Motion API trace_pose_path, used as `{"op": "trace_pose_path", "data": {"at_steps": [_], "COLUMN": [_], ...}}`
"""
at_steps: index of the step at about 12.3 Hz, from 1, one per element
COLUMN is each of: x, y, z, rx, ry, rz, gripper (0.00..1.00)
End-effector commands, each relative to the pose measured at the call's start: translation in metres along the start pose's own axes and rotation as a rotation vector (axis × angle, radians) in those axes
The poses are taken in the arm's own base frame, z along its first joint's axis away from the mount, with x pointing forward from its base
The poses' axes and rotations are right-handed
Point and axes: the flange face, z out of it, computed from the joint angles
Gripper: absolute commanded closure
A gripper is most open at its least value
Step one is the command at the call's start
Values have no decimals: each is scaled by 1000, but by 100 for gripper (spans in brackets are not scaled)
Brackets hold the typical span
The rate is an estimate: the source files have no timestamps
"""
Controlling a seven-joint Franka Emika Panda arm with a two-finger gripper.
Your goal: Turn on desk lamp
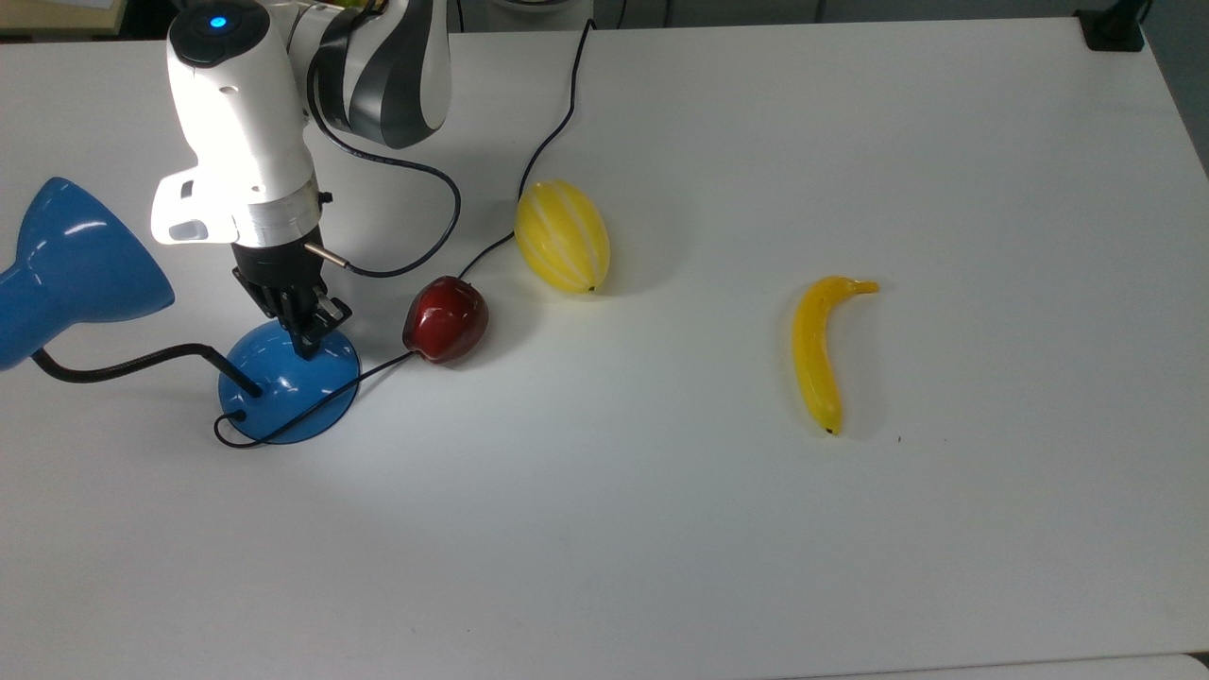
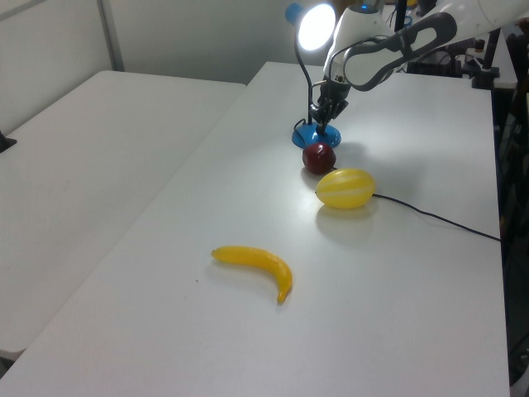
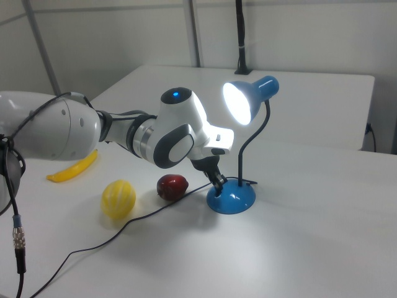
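My arm reaches in from the top view's upper left, the white wrist angled down. My end effector points almost straight down, its black fingers drawn together to a narrow tip. A black cable loops from my wrist toward the top view's right.

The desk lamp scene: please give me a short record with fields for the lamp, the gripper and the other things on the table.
lamp: glossy blue desk lamp with cone shade, lit
lamp base: round blue base, black cord running past the fruit
gripper: gripper over the base, fingertips close together
fruit beside the base: dark red apple
fruit further on: yellow striped melon
fruit apart: yellow banana
surface: white table
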Motion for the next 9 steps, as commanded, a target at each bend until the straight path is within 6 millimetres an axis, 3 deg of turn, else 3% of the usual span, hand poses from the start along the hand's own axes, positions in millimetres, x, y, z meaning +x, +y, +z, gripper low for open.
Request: {"op": "trace_pose_path", "data": {"at_steps": [1,7,9], "x": [9,-11,-25], "y": [0,-12,-32], "z": [-14,-71,-88], "rx": [0,-40,-47], "ry": [45,-147,-204], "rz": [14,-58,-98], "gripper": [100,100,100]}}
